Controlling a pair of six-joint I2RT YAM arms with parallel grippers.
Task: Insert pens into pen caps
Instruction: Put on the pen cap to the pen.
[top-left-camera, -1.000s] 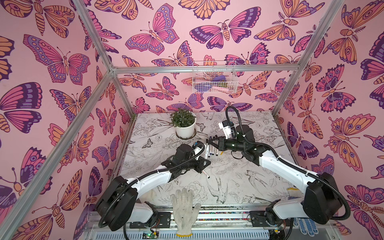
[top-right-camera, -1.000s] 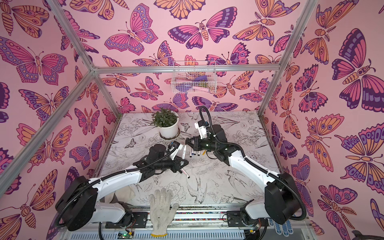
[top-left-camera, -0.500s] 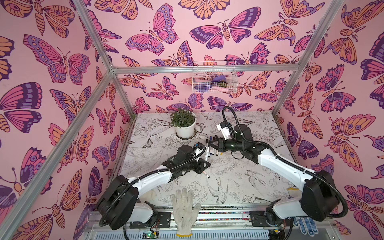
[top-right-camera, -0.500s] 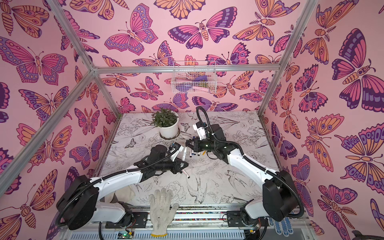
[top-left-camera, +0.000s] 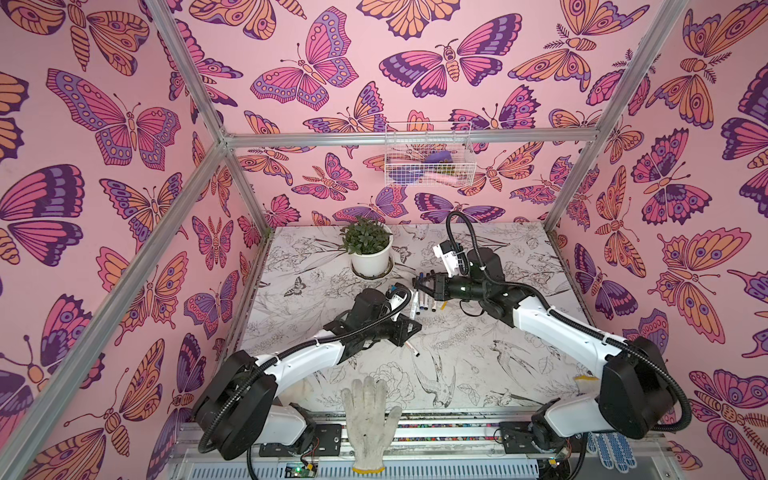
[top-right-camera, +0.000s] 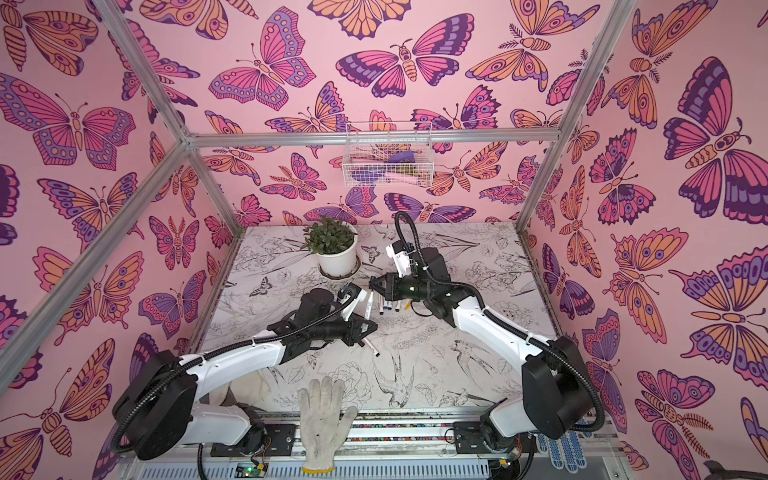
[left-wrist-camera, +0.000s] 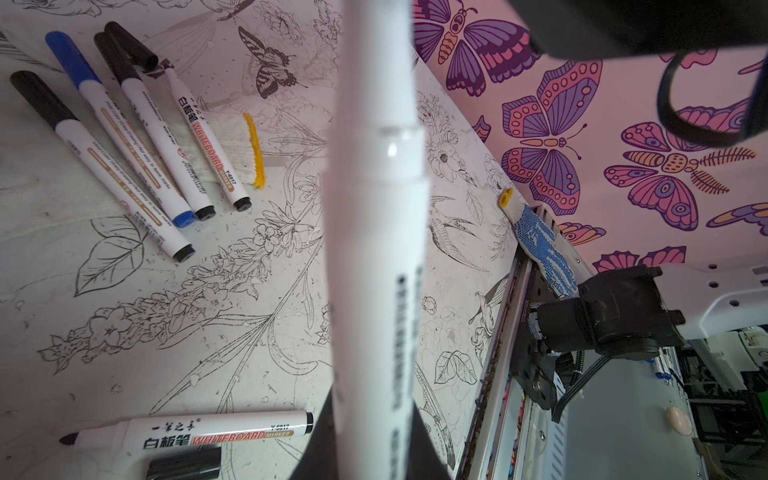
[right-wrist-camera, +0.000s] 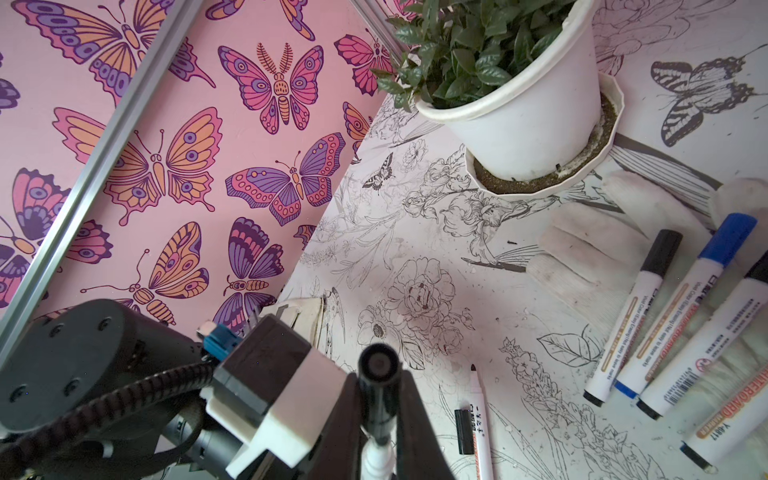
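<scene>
Just on the robot's side of the pot (top-left-camera: 371, 259), the left gripper (left-wrist-camera: 372, 453) is pinched tight on the barrel of a white pen (left-wrist-camera: 376, 249), held clear of the table (top-left-camera: 465, 365). The right gripper (right-wrist-camera: 379, 386) meets it there, pressed onto a black cap (right-wrist-camera: 379, 365) with white barrel showing right behind it. The cap looks to be on the tip, but I cannot tell whether it is pushed fully home.

Near the pot, beside the grippers, four pens (left-wrist-camera: 147, 118) lie in a row, three wearing caps, two black and one blue, and the fourth bare. Its black cap lies loose by the tip.

Farther from the pot, a bare pen (left-wrist-camera: 187, 432) lies with a loose cap (left-wrist-camera: 183, 463) just beside it.

By my reading, three are done, the fourth is at the seating step, and two pairs are left.
</scene>
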